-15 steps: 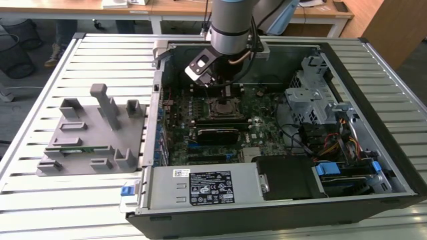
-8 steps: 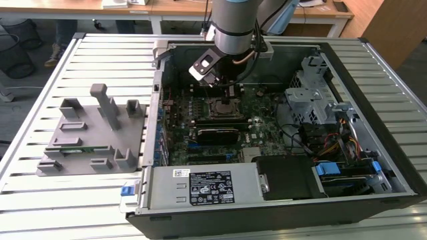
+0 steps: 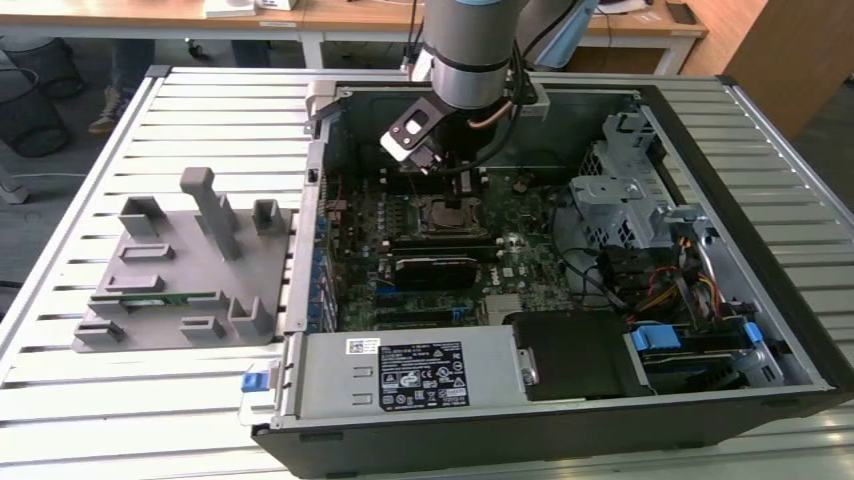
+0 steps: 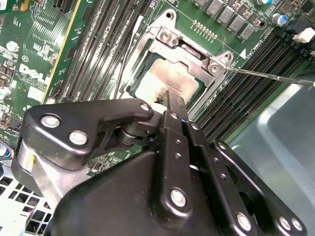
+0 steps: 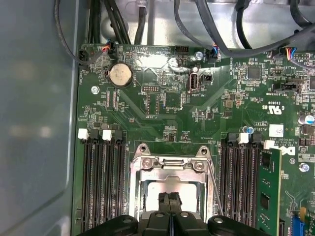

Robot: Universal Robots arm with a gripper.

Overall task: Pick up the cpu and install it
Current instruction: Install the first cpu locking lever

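The cpu (image 4: 160, 78) is a silvery square plate with pale smears, lying flat inside the metal-framed motherboard socket (image 4: 170, 42). My gripper (image 4: 175, 101) is shut, its two black fingers pressed together with nothing between them. Their tips stand over the cpu's middle; whether they touch it cannot be told. In the first wrist view the cpu (image 5: 160, 189) shows inside the socket (image 5: 167, 164), with the gripper (image 5: 170, 199) in front of it. In the exterior view the gripper (image 3: 458, 188) hangs just over the socket (image 3: 447, 215) inside the open computer case.
A thin wire lever (image 4: 266, 76) sticks out from the socket's side. Black memory slots (image 5: 103, 177) flank the socket, and one green memory stick (image 5: 269, 191) is seated. Outside the case (image 3: 561, 420), a grey fixture (image 3: 174, 280) holds a green memory stick (image 3: 154, 297).
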